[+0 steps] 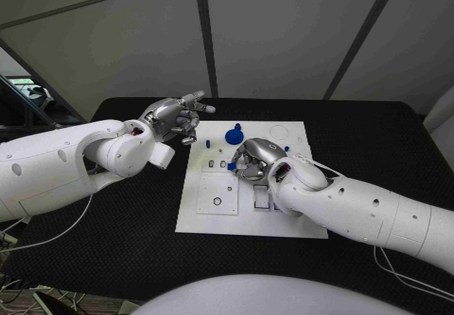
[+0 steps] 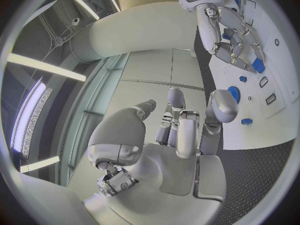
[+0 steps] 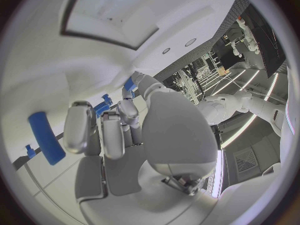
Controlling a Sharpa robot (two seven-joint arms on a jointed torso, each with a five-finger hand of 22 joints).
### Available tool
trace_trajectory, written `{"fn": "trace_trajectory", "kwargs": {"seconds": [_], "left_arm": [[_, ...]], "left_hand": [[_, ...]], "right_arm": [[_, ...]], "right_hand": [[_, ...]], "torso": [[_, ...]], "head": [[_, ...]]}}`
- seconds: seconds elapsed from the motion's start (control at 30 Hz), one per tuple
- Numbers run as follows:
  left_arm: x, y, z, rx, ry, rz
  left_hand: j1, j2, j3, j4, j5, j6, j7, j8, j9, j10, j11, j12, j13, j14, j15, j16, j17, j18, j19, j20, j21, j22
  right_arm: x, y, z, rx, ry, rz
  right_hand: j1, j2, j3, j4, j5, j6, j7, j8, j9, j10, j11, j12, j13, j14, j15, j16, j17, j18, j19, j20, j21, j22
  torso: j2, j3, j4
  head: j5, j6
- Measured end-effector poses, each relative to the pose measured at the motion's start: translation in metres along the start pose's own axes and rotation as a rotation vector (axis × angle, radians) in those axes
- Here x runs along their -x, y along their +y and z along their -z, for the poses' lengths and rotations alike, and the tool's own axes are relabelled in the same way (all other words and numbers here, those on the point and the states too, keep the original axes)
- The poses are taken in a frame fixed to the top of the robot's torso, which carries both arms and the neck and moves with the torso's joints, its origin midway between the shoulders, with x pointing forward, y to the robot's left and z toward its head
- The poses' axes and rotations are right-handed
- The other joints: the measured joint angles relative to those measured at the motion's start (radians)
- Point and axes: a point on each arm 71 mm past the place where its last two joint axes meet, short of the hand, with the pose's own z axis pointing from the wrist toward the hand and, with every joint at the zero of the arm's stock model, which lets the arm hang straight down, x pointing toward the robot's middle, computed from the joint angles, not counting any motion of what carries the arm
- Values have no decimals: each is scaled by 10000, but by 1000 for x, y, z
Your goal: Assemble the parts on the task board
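Task board (image 1: 248,220), white, lies mid-frame on the black surface (image 1: 378,131). The right robot hand (image 1: 252,159) pinches a small blue part (image 1: 231,167) over its centre; next, likely seating it. The left robot hand (image 1: 177,118) hovers open, upper left.

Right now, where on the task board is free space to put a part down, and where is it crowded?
The task board is bare along its near edge, below the rectangular slots. Its middle is crowded: the right hand works there, with a blue round part just beyond. The left hand hovers off the far-left corner.
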Motion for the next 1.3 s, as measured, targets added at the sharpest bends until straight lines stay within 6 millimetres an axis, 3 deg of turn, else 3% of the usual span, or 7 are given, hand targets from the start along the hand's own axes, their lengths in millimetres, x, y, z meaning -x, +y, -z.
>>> {"fn": "trace_trajectory", "kwargs": {"seconds": [0.4, 0.6, 0.63, 0.67, 0.77, 1.03, 1.3], "left_arm": [[1, 0, 0, 37, -11, -76], [2, 1, -1, 2, -12, -488], [2, 1, -1, -10, 2, -628], [1, 1, -2, -22, 25, -785], [-1, 4, -4, -35, 76, -1417], [-6, 16, -8, 233, 6, -3263], [-18, 33, -10, 903, 161, -4989]], "left_hand": [[34, 34, 72, -72, 0, 0, 0, 0, 13, 0, 0, 0, -65, 0, 0, 0, 0, 0, 0, 0, 0, -21], [869, -281, 278, -871, 0, -57, 52, -64, 45, -194, 35, -228, -340, -35, 35, -99, 0, 15, -34, 8, -254, -181], [1030, -423, 274, -1046, 0, -72, 38, -64, 48, -275, 51, -283, -421, -34, 35, -147, 0, 503, -117, 0, -332, -231], [1185, -579, 239, -1209, 0, -72, 37, -64, 65, -349, 49, -363, -517, -35, 35, -207, 0, 689, -200, 3, -446, -298], [1711, -886, 3, -1567, -44, -68, 42, -14, 138, -520, 28, -516, -668, -35, 35, -454, 0, 684, -477, 6, -861, -553], [2847, -1241, -593, -2174, -76, 549, -188, 841, 598, -623, -173, -769, -893, -51, -57, -581, -87, 681, -640, -77, -1140, -750], [3093, -1380, -1524, -2054, -128, 501, -434, 1902, 1230, -418, -434, -822, -1005, -51, -202, -582, -3, 683, -446, -271, -997, -698]], "right_arm": [[1, 2, 3, 97, -356, -200], [6, 7, 8, 361, -695, -391], [7, 9, 8, 419, -751, -427], [8, 10, 9, 472, -808, -461], [10, 13, 13, 642, -961, -564], [15, 16, 21, 875, -1178, -711], [20, 17, 30, 997, -1232, -760]], "right_hand": [[-30, 187, 11, -16, 49, 81, -17, 20, -14, 176, -89, 28, 96, -11, -82, 51, -1, 0, 68, -68, 58, 141], [-53, 209, 9, -17, 244, 80, -18, 20, -14, 194, -108, 28, 104, -11, -82, 51, -1, 0, 105, -105, 98, 185], [-54, 210, 9, -17, 244, 80, -18, 20, -14, 194, -108, 28, 103, -11, -82, 51, -1, 0, 105, -105, 98, 185], [-55, 211, 9, -17, 244, 80, -19, 20, -14, 194, -108, 28, 103, -12, -82, 51, -1, 1, 105, -105, 97, 185], [-79, 235, -5, -29, 291, 79, -19, 20, -14, 194, -108, 28, 103, -11, -82, 51, -1, 0, 105, -105, 98, 185], [-126, 191, -6, -29, 291, 69, -29, 21, -14, 193, -107, 28, 84, -11, -81, 51, -2, 0, 105, -105, 97, 184], [-137, 180, -7, -29, 291, 63, -35, 25, -14, 192, -106, 28, 68, -11, -81, 51, -2, 0, 105, -105, 98, 183]], "torso": [[0, -1, 0], [-12, 2, 0], [-13, 2, 0], [-13, 2, 0], [-13, 2, 0], [-14, 2, 1], [-12, 2, -9]], "head": [[-16, -2], [-17, 84], [-25, 106], [-35, 128], [-48, 193], [-9, 386], [51, 505]]}}
